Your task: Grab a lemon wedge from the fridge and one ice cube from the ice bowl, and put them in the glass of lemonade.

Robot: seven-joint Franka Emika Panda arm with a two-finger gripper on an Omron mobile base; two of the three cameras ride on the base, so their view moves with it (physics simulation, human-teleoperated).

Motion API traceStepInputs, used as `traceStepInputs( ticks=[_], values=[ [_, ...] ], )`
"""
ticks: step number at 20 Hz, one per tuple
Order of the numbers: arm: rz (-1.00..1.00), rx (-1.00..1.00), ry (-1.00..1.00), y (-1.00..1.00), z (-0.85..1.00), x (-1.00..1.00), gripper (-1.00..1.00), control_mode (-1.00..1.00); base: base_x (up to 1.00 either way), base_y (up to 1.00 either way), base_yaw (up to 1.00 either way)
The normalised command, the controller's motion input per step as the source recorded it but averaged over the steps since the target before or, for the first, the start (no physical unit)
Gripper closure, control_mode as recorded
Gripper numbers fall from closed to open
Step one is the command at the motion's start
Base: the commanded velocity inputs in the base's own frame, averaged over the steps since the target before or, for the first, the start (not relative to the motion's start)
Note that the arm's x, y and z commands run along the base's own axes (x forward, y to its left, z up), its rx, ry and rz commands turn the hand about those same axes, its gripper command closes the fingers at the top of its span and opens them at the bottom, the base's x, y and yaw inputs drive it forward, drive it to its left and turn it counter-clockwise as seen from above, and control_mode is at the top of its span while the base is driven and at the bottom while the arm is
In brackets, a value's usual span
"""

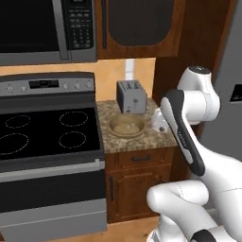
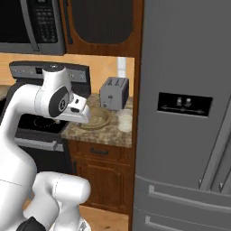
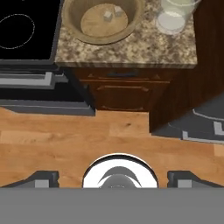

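Observation:
The ice bowl [image 3: 72, 22], wide and tan, sits on the speckled counter, with two pale ice cubes [image 3: 107, 16] lying in it. To its right stands the glass of lemonade [image 3: 174, 16], also seen near the fridge side [image 2: 125, 121]. The fridge [image 2: 180, 67] is tall and dark grey, and its doors are shut. The lemon wedge is hidden. My gripper [image 3: 113, 179] hangs in front of the counter, above the wooden floor. It is open, its fingertips [image 3: 43, 179] wide apart with nothing between them.
A grey toaster [image 1: 131, 97] stands behind the bowl [image 1: 126, 125]. A black stove [image 1: 47, 130] borders the counter on the left, under a microwave [image 1: 47, 28]. Brown cabinet drawers [image 3: 118, 89] face me below the counter. Wooden floor [image 3: 65, 140] lies beneath the hand.

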Motion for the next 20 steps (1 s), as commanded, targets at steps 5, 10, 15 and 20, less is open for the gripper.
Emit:
traceStepInputs(
  ticks=[5,10,15,20],
  values=[
    [0.00,0.00,0.00,0.00,0.00,0.00,-1.00,1.00,0.69,0.34,-0.05],
    [0.00,0.00,0.00,0.00,0.00,0.00,-1.00,1.00,0.67,0.03,-0.09],
    [0.00,0.00,0.00,0.00,0.00,0.00,-1.00,1.00,0.72,0.44,-0.17],
    [-0.04,0.00,0.18,0.08,-0.28,0.35,-1.00,-1.00,0.27,0.12,-0.06]
  ],
)
